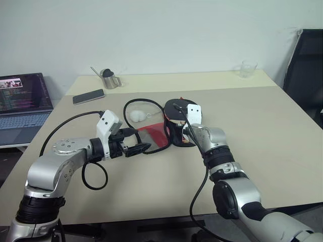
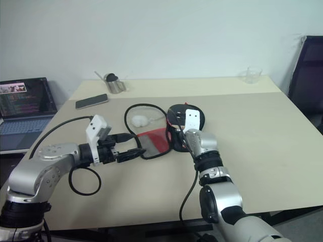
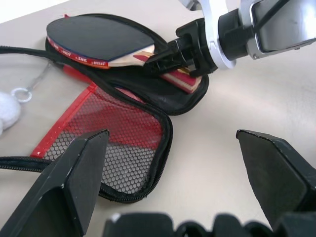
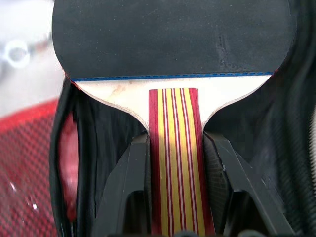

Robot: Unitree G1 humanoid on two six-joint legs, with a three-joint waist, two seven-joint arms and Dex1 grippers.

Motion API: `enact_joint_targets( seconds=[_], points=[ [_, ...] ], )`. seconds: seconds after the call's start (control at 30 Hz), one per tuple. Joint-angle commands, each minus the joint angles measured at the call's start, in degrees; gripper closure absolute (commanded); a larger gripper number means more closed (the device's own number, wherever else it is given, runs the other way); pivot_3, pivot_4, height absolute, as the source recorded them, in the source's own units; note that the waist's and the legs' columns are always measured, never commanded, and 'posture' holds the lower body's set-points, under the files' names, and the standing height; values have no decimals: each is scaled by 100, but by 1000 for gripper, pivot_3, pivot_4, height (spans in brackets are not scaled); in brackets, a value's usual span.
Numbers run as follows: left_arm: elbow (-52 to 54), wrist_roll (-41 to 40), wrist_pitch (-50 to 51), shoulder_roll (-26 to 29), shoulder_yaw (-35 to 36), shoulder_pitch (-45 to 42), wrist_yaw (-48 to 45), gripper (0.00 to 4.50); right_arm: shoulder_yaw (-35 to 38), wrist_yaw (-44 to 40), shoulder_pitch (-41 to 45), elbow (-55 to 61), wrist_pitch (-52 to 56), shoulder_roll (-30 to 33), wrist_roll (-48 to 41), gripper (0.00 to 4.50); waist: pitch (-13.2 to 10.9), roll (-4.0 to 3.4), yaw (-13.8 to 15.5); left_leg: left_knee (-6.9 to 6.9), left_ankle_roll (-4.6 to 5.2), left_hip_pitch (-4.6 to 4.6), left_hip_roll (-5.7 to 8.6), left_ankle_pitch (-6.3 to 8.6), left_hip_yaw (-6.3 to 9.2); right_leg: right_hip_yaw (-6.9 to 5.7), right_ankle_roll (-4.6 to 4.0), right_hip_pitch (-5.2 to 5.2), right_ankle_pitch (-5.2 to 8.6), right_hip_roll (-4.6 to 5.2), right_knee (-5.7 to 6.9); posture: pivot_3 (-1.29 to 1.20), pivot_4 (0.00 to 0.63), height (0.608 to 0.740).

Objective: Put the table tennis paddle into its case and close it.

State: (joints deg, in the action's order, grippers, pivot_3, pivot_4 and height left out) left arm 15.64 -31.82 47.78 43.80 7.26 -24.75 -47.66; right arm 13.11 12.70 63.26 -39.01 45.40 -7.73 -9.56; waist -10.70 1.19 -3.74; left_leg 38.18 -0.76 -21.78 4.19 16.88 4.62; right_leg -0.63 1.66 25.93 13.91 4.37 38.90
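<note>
Presently, the right gripper (image 4: 175, 197) is seen clamped on the striped handle of the table tennis paddle (image 4: 173, 37), one black finger pressed against each side of the handle, just below the blade. The paddle is held over the lower half of its case (image 3: 148, 94), the black blade pointing away from the gripper and lying within the case's black rim; whether the blade rests fully on the lining cannot be told. The case is spread open on the table (image 1: 262, 126), its red mesh flap (image 3: 118, 143) folded out flat toward the left gripper (image 3: 173, 163). The left gripper's jaws are noted as spread wide and empty, poised just beside the flap's zip edge, without visible contact. A white ball charm (image 1: 136, 115) lies within the flap's black zip outline. Farther back, a phone (image 1: 88, 96), a metal jug (image 1: 108, 78) and a glass (image 1: 247, 69) are recorded.
</note>
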Motion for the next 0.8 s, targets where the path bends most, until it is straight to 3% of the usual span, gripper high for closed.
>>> enact_joint_targets(
  seconds=[0.03,0.73,0.77,0.8],
  points=[
    [315,-156,58,140,232,-57,46,0,-85,53,-25,121,-178,-52,16,3434,0,0,0,0,0,0,0,0,0,0,0,0,0,0,0,0,150,740],
    [266,-231,11,213,178,-130,152,0,-47,178,-232,261,-325,-53,-83,3434,3,4,26,4,0,0,0,0,0,0,0,-1,0,0,4,0,150,740],
    [258,-229,5,219,178,-128,149,0,-32,187,-236,272,-323,-54,-102,2698,3,4,27,5,0,0,0,0,0,0,0,-1,0,0,4,0,150,740],
    [247,-222,-2,227,179,-129,147,0,-21,196,-233,271,-323,-47,-116,2454,3,4,28,5,0,0,0,0,0,0,0,-1,0,0,4,0,150,740]
  ],
)
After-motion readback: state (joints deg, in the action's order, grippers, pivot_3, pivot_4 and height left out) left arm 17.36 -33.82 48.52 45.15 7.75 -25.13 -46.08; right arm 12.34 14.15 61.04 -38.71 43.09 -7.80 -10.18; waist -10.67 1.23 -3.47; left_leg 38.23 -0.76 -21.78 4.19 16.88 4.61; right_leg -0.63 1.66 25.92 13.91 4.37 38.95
